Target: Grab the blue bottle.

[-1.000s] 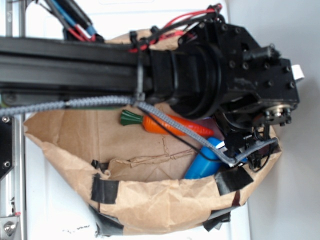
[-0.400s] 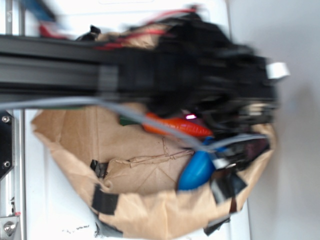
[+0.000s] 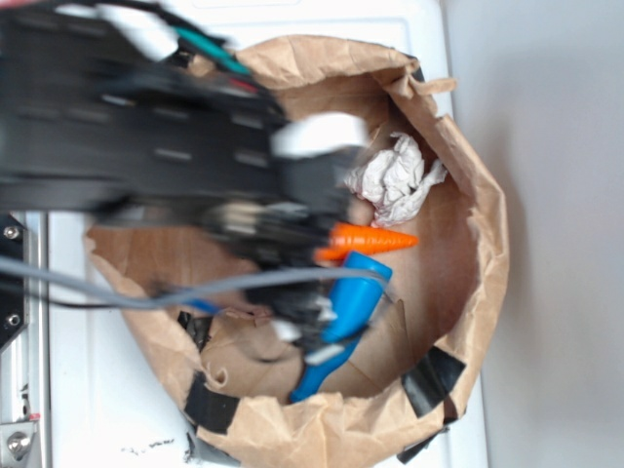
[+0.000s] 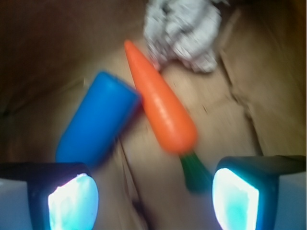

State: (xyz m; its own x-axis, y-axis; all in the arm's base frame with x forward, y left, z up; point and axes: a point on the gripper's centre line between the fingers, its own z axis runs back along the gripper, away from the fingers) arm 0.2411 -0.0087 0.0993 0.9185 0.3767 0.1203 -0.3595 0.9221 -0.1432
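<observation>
Wrist view looks down into a brown paper bag (image 4: 268,96), where the blue bottle (image 4: 98,120) lies on the bag's floor beside an orange carrot (image 4: 160,103). The bottle's flat wide end points up and to the right in this view and just touches the carrot's side; its long axis runs on a slant down to the left, toward the hand's left finger (image 4: 72,199). The carrot crosses at an angle, tip up, green top down near the right finger (image 4: 237,199). A crumpled white paper wad (image 4: 182,31) sits beyond the carrot's tip. The hand (image 4: 153,199) is spread apart, gripping nothing, with bare bag floor between the fingers.

The exterior view shows the blurred arm (image 3: 146,136) covering the bag's left half. The bottle (image 3: 346,317) lies near the bag's lower wall, with open floor toward the right wall (image 3: 487,263).
</observation>
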